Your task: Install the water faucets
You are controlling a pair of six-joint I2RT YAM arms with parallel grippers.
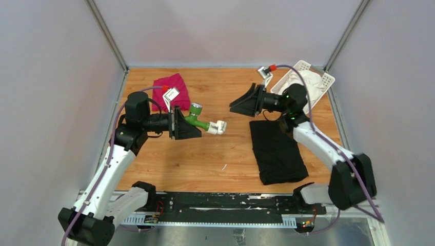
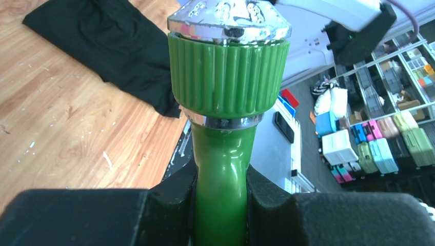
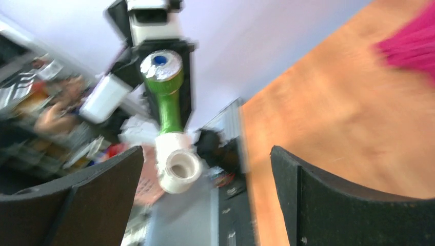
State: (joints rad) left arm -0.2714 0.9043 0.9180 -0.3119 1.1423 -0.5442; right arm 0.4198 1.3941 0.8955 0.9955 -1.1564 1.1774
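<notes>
My left gripper (image 1: 191,124) is shut on the stem of the green water faucet (image 1: 195,108) and holds it above the wooden table. In the left wrist view the ribbed green knob (image 2: 228,66) with its chrome cap stands above the fingers (image 2: 159,205), which clamp the stem on both sides. A white pipe fitting (image 1: 218,127) sits on the faucet's far end, pointing right. My right gripper (image 1: 235,105) hangs open a short way to the right of the fitting, apart from it. In the right wrist view the fitting (image 3: 178,166) shows its round opening between the wide-spread fingers (image 3: 349,205), beyond them.
A red cloth (image 1: 172,84) lies at the back left behind the left gripper. A black cloth (image 1: 277,148) is spread on the table under the right arm. A white basket (image 1: 325,78) holding a white cloth stands at the back right. Enclosure walls ring the table.
</notes>
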